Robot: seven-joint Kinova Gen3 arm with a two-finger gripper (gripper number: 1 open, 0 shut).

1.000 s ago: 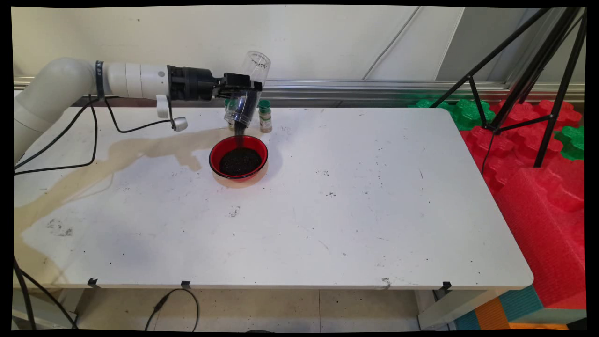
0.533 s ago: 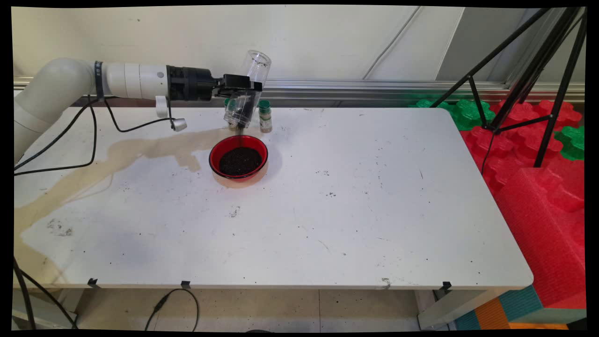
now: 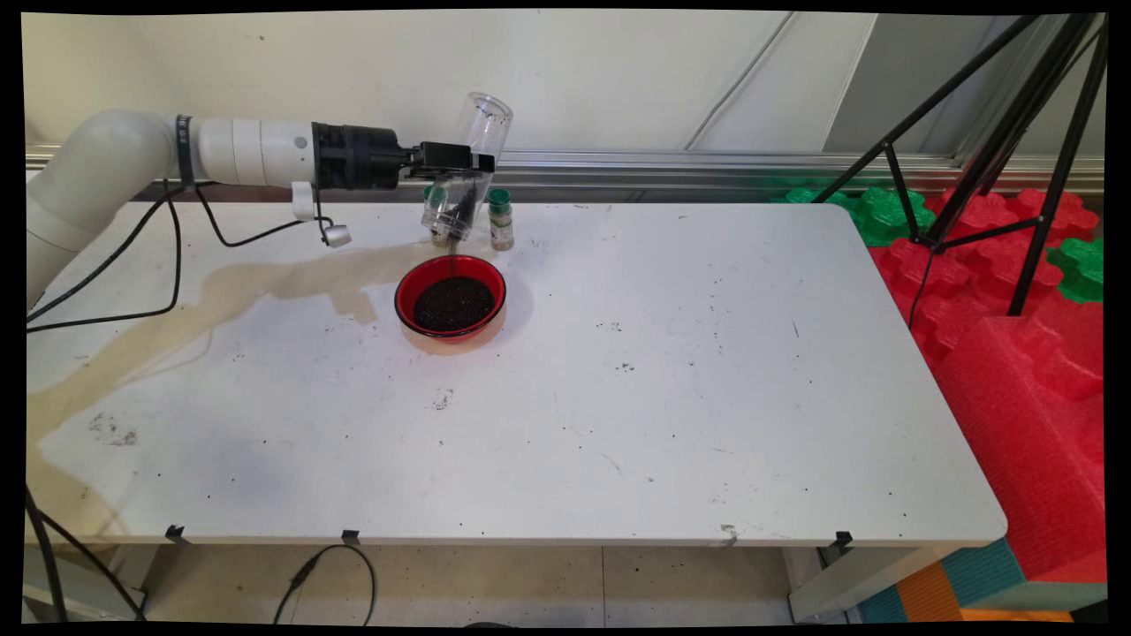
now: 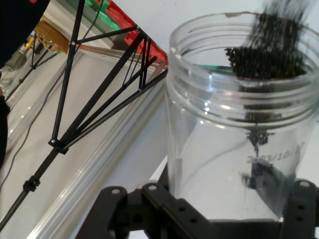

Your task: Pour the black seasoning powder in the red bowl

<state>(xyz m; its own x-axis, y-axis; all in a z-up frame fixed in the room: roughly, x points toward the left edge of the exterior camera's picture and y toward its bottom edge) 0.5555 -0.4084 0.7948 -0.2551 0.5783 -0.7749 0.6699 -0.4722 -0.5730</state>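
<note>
White table (image 3: pixel 671 406) setup: gripper (image 3: pixel 459 163) clamped on the upended clear jar (image 3: pixel 464 181), nearly drained I think, dark grains (image 4: pixel 266 59) mostly heaped in red bowl (image 3: pixel 405 296) just below.

Second green-capped bottle (image 3: pixel 432 196) — half-hidden behind tilted jar (image 3: pixel 459 199).

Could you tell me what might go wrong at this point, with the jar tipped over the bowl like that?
The clear jar, held tilted by the gripper, pours dark grains near the back rim of the red bowl, so some may spill onto the table. The green-capped bottle stands close beside the jar, so a swing could knock it.
</note>
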